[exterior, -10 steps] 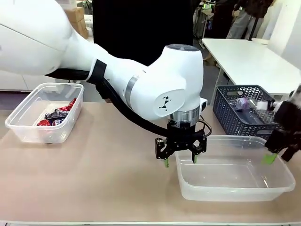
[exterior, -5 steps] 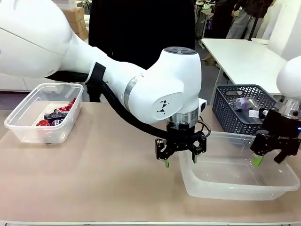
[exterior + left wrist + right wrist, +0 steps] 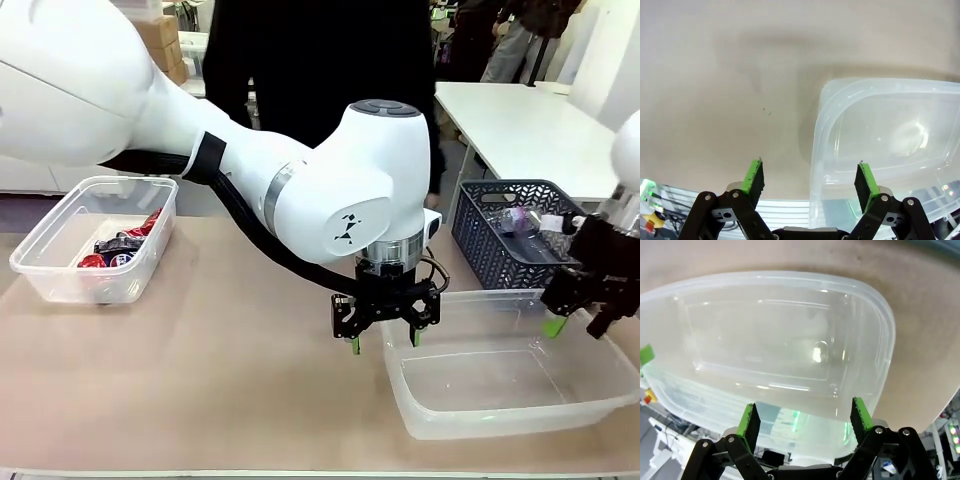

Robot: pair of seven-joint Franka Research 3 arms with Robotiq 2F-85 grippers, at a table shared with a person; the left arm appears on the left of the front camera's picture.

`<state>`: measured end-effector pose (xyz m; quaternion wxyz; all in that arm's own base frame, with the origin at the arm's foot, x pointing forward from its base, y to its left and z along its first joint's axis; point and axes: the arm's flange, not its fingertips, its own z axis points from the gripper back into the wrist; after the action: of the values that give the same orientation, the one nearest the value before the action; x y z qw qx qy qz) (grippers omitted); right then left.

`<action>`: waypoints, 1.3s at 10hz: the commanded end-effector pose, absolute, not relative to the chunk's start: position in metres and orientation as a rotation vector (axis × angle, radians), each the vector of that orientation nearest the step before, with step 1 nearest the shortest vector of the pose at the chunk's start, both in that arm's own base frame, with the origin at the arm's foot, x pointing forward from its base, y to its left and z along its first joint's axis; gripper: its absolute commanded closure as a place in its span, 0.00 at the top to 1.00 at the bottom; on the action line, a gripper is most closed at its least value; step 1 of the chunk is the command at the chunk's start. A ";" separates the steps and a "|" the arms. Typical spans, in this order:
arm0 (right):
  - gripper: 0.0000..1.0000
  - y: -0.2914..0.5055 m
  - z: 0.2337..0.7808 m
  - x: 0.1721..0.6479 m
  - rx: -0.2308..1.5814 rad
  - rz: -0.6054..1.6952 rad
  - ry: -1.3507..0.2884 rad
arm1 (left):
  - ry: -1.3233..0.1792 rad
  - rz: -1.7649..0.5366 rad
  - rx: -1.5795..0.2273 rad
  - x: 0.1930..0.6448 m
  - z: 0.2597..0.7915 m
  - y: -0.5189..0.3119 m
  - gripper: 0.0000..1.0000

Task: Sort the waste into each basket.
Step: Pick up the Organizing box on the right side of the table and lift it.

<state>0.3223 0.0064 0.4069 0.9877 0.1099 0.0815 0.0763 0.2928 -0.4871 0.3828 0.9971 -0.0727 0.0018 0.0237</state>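
A see-through empty basket (image 3: 600, 400) lies at the table's right front. My left gripper (image 3: 383, 338) stands open over its left rim; in the left wrist view the gripper (image 3: 810, 180) has the basket's curved rim (image 3: 816, 150) between its green pads, not touching. My right gripper (image 3: 575, 325) is open at the basket's right far rim; in the right wrist view the gripper (image 3: 805, 417) hangs over the basket's wall (image 3: 885, 340). A second clear basket (image 3: 40, 275) at the far left holds red and dark cans (image 3: 120, 248). A clear bottle (image 3: 535, 222) lies in the dark lattice basket.
The dark blue-grey lattice basket (image 3: 495, 250) stands behind the right clear basket. A person in dark clothes (image 3: 320, 50) stands at the far side. The left arm's white body reaches across the middle. Bare tabletop (image 3: 200, 350) lies between the two clear baskets.
The right clear basket has slid and turned a little toward the front right. My right gripper shifted along its right rim. The left gripper has stayed put.
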 end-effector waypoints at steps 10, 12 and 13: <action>0.94 -0.004 0.309 0.291 0.067 0.269 0.283 | -0.009 0.035 -0.193 0.293 0.377 -0.475 0.94; 0.39 -0.009 0.317 0.288 0.113 0.279 0.281 | -0.021 0.027 -0.179 0.292 0.376 -0.476 0.34; 0.39 -0.012 0.322 0.286 0.120 0.274 0.276 | -0.017 0.030 -0.172 0.292 0.374 -0.477 0.15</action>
<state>0.3415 -0.0080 0.3376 0.9791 0.0525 0.1489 0.1283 0.2941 -0.4840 0.3771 0.9963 -0.0831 -0.0044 0.0210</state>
